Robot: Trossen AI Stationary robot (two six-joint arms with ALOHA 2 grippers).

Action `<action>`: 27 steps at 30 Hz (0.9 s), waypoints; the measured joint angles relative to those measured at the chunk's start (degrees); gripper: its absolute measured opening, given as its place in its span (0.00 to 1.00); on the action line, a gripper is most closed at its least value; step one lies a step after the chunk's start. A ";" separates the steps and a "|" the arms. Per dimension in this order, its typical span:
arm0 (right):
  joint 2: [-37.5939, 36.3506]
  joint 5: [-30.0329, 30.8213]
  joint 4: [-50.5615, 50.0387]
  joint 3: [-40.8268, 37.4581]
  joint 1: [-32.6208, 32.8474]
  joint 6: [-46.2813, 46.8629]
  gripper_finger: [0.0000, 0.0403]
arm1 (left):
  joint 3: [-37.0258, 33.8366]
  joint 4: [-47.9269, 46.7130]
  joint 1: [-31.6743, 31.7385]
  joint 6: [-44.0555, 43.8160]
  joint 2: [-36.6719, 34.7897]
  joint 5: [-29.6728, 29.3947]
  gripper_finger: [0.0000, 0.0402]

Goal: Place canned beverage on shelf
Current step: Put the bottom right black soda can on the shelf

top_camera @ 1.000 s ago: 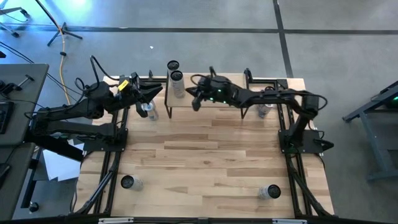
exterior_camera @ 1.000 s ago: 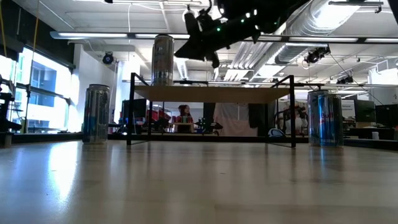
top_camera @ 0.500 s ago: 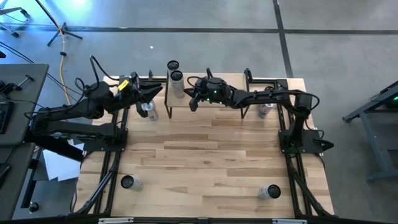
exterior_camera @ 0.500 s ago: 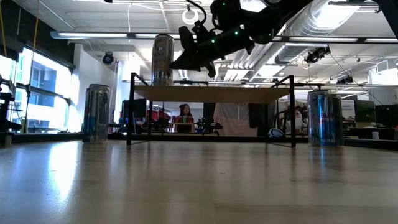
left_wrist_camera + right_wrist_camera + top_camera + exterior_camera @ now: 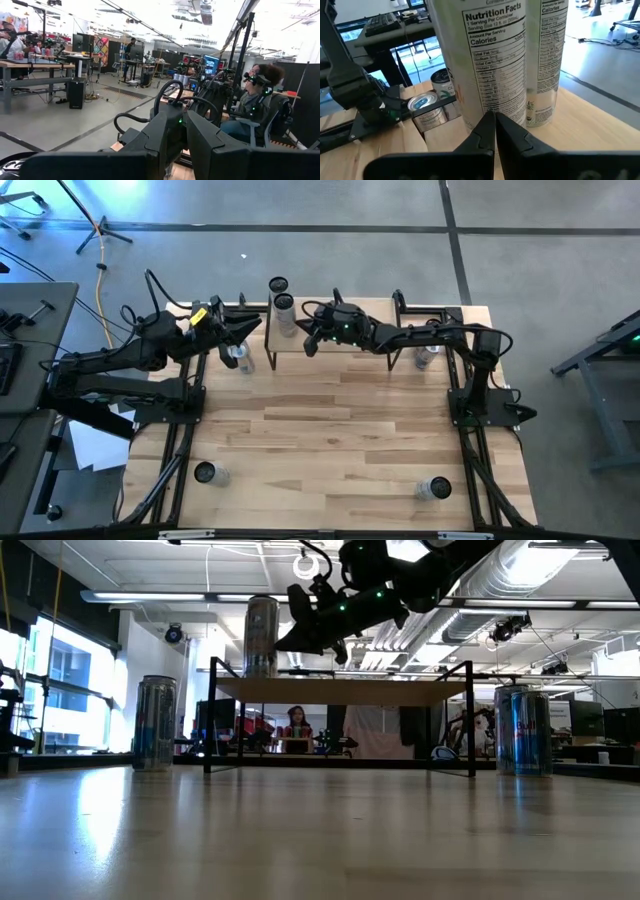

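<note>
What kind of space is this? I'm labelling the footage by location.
Probably a robotics lab or workshop: exposed silver ceiling ducts, workbenches with monitors, a seated person wearing a headset, and a grey polished floor around the wooden table.

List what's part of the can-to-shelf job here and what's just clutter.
Job:
- shelf
- two cans on the shelf
- right hand, shut, close to them
- left hand, parked by the back-left can
- likely next: back-right can, front-left can, front-right can

Lying about:
- floor cable
- side desk
- seated person
</note>
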 joint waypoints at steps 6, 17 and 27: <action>2.03 -2.20 4.26 0.91 -0.54 1.75 0.00 | 0.00 0.02 0.00 -0.02 0.00 -0.02 0.12; 4.46 -2.96 -2.52 6.27 0.07 -1.09 0.00 | 0.00 0.19 0.00 -0.11 0.00 -0.26 0.12; 4.46 -4.62 -3.61 6.40 -0.88 0.49 0.00 | 0.00 0.24 0.00 -0.09 -0.08 -0.26 0.12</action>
